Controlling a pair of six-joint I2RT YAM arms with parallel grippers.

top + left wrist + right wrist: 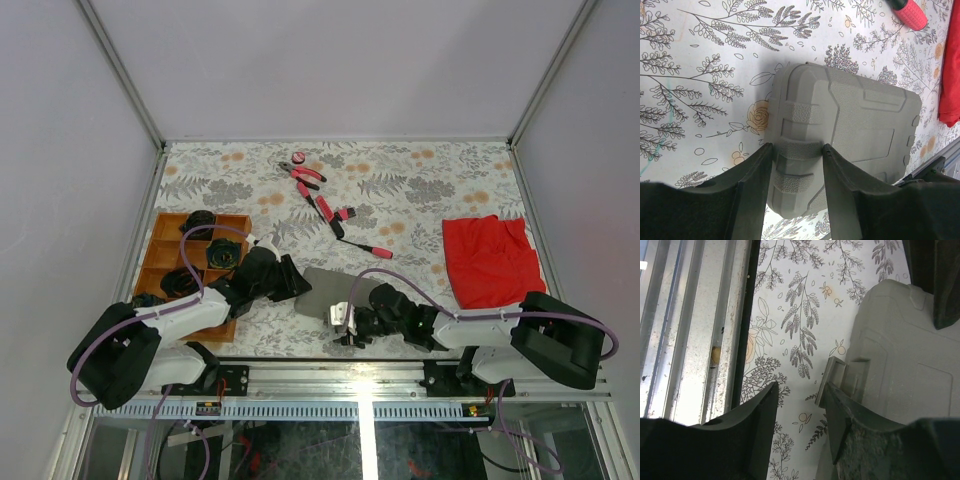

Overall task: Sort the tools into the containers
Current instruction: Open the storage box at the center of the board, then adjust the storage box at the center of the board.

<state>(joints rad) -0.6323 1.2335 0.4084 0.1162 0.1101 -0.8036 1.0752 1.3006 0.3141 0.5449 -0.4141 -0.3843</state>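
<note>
The closed grey case (328,288) lies flat near the table's front, between my two grippers. My left gripper (797,146) is shut on a ribbed ridge at the left end of the case (850,125). My right gripper (801,387) is open at the case's front edge, its right finger against the flipped-out latch tab (834,374) and its left finger over bare table. Farther back lie pink-handled pliers (303,176), a small pink disc (299,157), a short pink-and-black tool (340,214) and a red-handled screwdriver (362,246). The wooden tray (168,228) stands at the left.
A red cloth (490,260) lies at the right. Dark round objects sit in the tray's compartments. The metal rail (695,330) of the table's front edge runs just beside my right gripper. Grey walls close in the table on three sides.
</note>
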